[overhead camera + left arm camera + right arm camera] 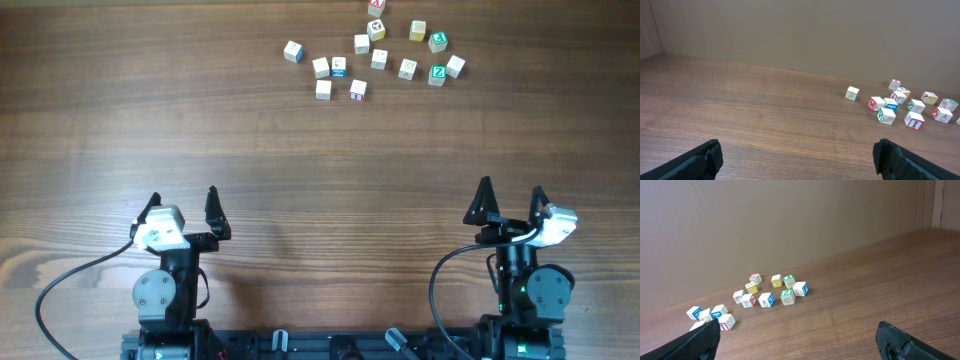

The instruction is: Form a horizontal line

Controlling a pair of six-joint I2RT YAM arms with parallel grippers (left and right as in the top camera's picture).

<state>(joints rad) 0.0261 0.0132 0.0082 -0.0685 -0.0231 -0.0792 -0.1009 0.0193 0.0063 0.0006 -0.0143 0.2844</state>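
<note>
Far off, white letter cubes (379,59) scattered, left fingers (213,205), right fingers (485,196) spread wide, empty

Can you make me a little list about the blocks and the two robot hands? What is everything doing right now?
table: brown wood
cubes: more than ten small letter cubes, scattered in a loose bunch on the far side, right of the middle
line: none made yet
left gripper: open, empty, back near its base, far from the cubes
right gripper: open, empty, also back near its base
</note>
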